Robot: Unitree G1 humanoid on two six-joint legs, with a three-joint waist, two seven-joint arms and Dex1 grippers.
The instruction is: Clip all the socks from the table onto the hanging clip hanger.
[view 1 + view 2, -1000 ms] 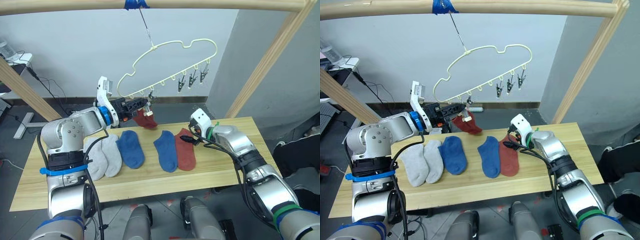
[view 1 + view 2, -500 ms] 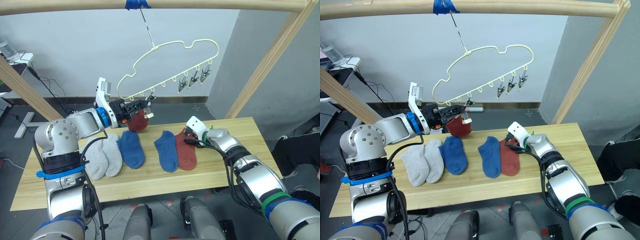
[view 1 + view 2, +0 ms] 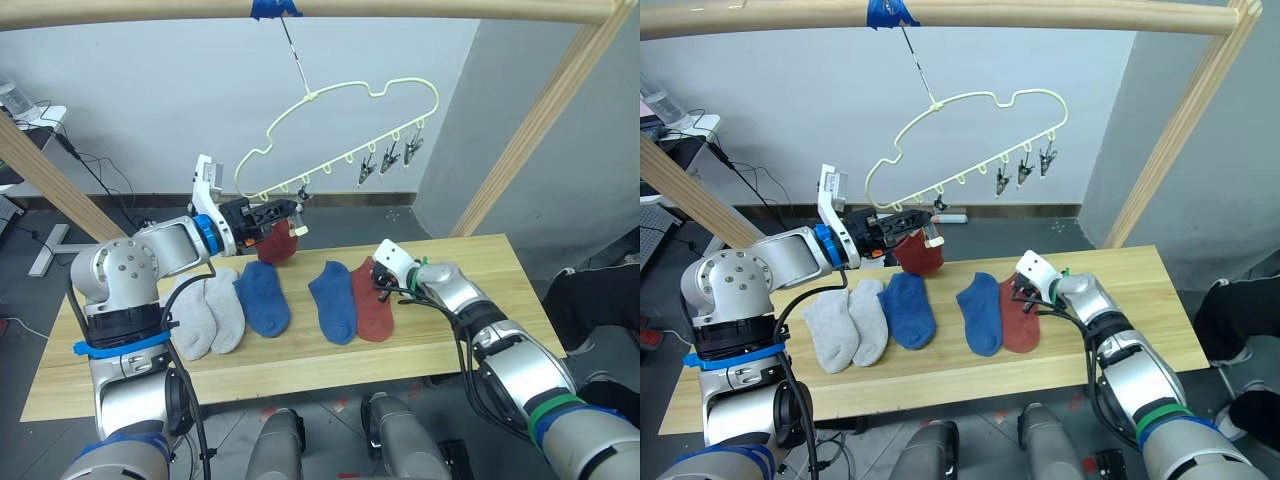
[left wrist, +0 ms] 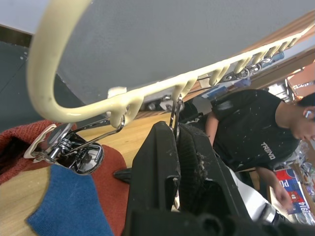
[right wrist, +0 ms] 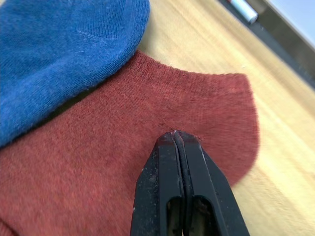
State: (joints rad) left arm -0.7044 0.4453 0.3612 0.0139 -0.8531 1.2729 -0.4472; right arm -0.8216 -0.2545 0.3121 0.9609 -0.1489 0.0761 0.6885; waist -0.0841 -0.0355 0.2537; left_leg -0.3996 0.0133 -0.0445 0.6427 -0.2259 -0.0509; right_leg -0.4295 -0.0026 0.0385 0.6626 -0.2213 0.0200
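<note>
- Left gripper (image 3: pixel 283 211): fingers pressed together on a metal clip of the pale yellow wire clip hanger (image 3: pixel 345 110).
- Right gripper (image 5: pixel 176 139): fingers closed, tips touching the rust-red knit sock (image 5: pixel 123 162) on the light wooden table (image 3: pixel 460 325).

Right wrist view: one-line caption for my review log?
Right gripper, fingers closed, tip down on the rust red sock lying on the table beside a blue sock.

L arm raised, gripper (image 3: pixel 288 211) fingers pressed together; R arm low, forearm extended, gripper (image 5: pixel 176 137) fingers together.
</note>
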